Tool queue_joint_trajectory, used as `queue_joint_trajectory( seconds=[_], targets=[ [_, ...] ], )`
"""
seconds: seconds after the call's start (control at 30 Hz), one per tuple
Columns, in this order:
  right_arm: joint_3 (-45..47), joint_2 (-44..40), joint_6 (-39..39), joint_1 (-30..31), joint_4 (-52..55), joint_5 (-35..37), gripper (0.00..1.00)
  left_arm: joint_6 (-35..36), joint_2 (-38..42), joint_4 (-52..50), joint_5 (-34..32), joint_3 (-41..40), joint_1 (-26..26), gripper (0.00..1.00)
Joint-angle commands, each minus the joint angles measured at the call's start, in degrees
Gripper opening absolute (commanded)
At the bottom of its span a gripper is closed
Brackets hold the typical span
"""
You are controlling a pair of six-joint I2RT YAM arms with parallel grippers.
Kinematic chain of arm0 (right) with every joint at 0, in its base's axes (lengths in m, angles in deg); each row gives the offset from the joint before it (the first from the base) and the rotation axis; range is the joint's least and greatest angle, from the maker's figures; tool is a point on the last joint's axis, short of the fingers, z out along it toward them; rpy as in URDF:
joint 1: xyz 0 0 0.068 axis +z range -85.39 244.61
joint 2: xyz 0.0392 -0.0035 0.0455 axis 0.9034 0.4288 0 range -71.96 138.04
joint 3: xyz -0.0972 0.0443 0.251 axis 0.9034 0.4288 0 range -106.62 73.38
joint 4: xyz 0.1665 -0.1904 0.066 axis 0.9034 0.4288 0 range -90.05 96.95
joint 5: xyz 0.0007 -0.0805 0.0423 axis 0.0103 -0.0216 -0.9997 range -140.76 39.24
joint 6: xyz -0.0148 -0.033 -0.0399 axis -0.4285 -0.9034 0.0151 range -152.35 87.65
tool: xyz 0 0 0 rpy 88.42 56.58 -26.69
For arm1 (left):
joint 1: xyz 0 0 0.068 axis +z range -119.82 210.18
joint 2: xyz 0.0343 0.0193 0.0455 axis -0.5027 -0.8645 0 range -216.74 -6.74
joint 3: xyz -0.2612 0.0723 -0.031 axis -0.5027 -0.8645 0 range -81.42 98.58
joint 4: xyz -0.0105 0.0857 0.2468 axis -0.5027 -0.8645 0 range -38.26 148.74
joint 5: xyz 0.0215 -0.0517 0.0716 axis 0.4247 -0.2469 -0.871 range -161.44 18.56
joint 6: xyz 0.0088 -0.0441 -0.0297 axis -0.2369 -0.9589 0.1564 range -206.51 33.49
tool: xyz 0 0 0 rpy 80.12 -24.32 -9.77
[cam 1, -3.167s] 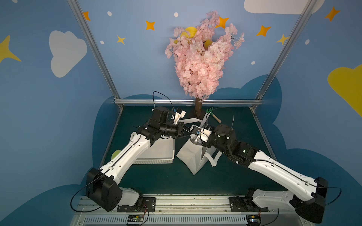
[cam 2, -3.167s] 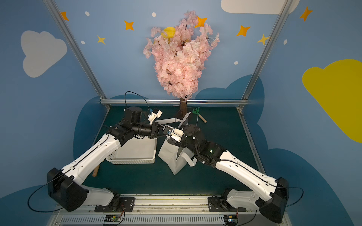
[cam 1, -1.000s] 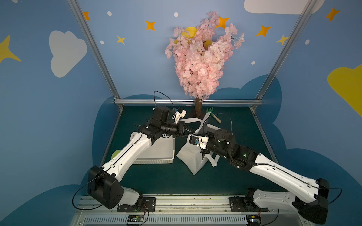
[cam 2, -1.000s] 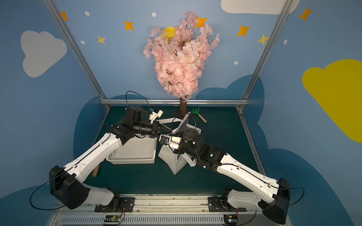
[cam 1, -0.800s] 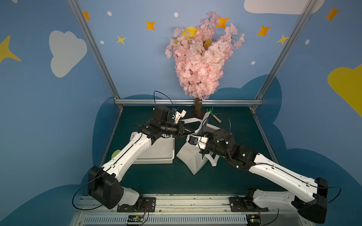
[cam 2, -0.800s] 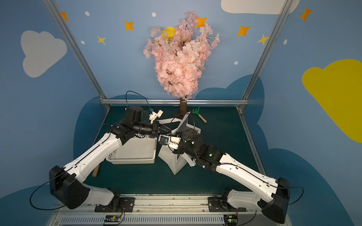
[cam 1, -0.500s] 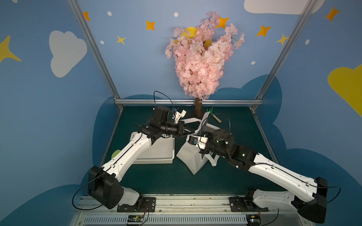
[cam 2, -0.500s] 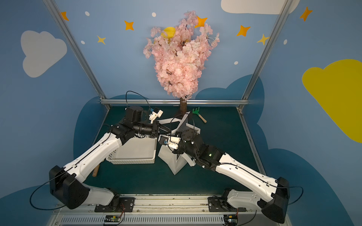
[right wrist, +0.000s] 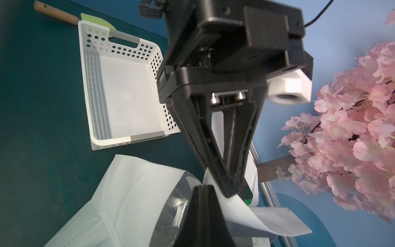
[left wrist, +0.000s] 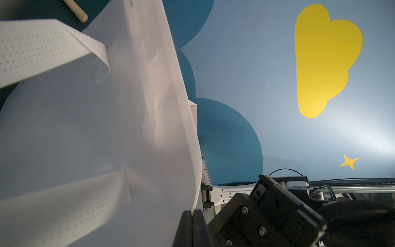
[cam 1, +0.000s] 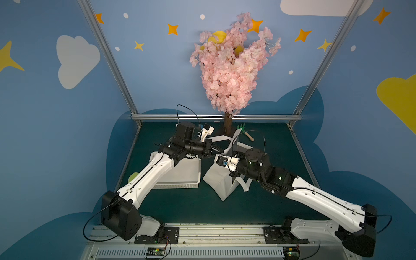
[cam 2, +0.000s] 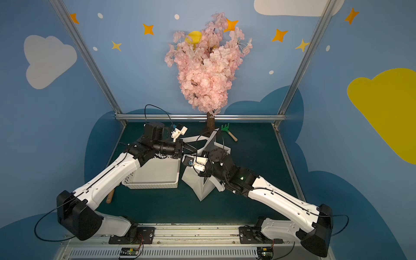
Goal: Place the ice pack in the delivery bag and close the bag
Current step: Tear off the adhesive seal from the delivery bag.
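Matt cloth delivery bag (right wrist: 132, 192) — foil-lined

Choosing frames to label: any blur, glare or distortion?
Both top views: sharp, silver frame posts splayed by wide-angle distortion. Left wrist view: boxy white fabric delivery bag blurred, blue wall glary. Right wrist view: white perforated plastic basket crisp.

Green table (cam 1: 281, 139) holds basket (cam 1: 182, 177), delivery bag (cam 1: 219, 180), rake (cam 1: 244, 131) (by trunk (cam 1: 227, 126)).

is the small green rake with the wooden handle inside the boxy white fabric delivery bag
No, in a top view the rake lies on the green table beyond the delivery bag, beside the tree trunk.
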Motion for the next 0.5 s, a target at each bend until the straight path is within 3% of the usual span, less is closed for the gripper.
queue_joint_trajectory(
  seconds=[0.0,0.07,0.13,0.47],
  targets=[
    [-1.73,-1.79,2.59,-1.44,-0.64,0.76,0.0,1.28,-0.38,-0.58,1.06,1.81,0.01,0.03],
    [-1.51,-2.21,3.47,-2.22,-0.65,0.06,0.0,1.48,-0.29,-1.16,0.63,2.1,0.52,0.09],
    [-1.01,-2.81,4.79,-3.23,-1.05,-0.29,0.0,1.44,0.03,-1.31,0.64,2.24,1.27,0.25],
    [-0.45,-3.57,6.53,-4.86,-0.75,-2.2,0.0,0.11,0.1,1.04,1.84,1.61,1.61,0.28]
  ],
)
